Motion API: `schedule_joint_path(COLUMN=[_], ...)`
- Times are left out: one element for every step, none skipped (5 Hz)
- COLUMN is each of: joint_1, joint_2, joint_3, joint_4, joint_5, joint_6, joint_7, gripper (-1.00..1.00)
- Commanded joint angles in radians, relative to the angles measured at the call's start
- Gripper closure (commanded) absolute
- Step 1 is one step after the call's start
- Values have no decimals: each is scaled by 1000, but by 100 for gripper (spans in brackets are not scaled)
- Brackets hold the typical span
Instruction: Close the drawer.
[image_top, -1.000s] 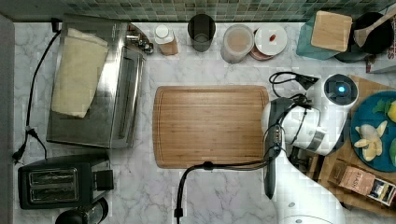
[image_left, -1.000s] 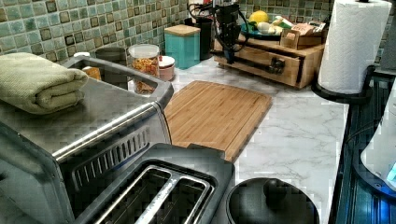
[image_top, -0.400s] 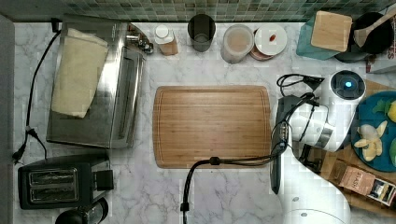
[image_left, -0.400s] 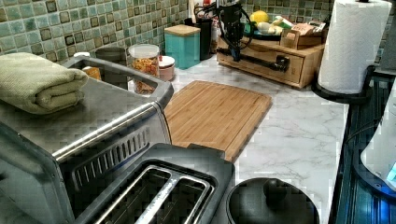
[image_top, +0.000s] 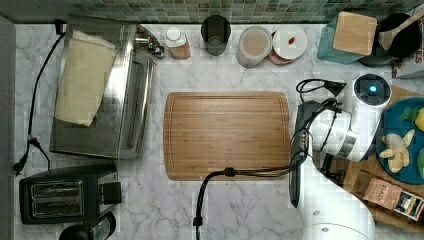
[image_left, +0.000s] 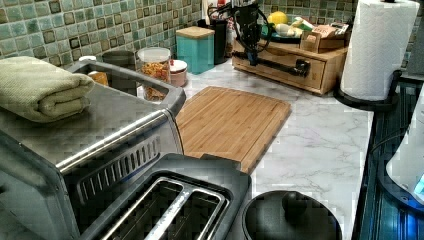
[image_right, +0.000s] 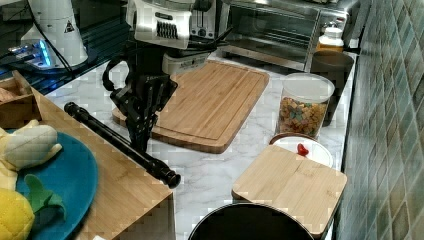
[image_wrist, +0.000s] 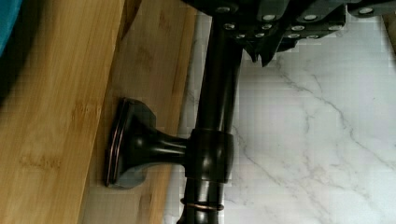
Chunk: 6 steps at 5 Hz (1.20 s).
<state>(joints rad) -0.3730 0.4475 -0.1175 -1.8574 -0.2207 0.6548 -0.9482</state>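
The drawer (image_left: 283, 70) sits pushed into the low wooden shelf unit, its light-wood front (image_wrist: 156, 70) flush with the frame. A dark metal bar handle (image_right: 116, 141) runs across that front, also seen as a handle (image_top: 295, 170) from above and a handle (image_wrist: 214, 116) up close. My gripper (image_right: 139, 138) points down at the bar with its fingers (image_wrist: 268, 25) shut together, the tips resting against the bar's counter side. The gripper (image_left: 252, 50) holds nothing.
A bamboo cutting board (image_top: 227, 135) lies on the marble counter beside the handle. The shelf top (image_right: 117, 185) bears a blue plate (image_top: 402, 145) with toy fruit and a small box. Jars, a teal canister (image_left: 196, 47), a toaster oven, a toaster and a paper towel roll (image_left: 376, 47) ring the counter.
The drawer stuck out of the shelf unit a second ago and has slid in flush. My gripper followed the handle toward the shelf, to the top view's right.
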Motion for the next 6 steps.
schedule_joint_path(joint_1=[-146, -164, -164, -164, -164, -164], joint_2=[-4, -7, -6, -6, -7, -6], joint_3=[-185, -165, -164, -164, -164, -165], joint_4=[33, 33, 33, 34, 34, 34], joint_5=[-27, -37, -37, -37, -37, -37], joint_6=[-94, -95, -96, -95, -96, -95], joint_7=[-59, -52, -52, -52, -52, -52], gripper=[100, 100, 100, 100, 100, 100])
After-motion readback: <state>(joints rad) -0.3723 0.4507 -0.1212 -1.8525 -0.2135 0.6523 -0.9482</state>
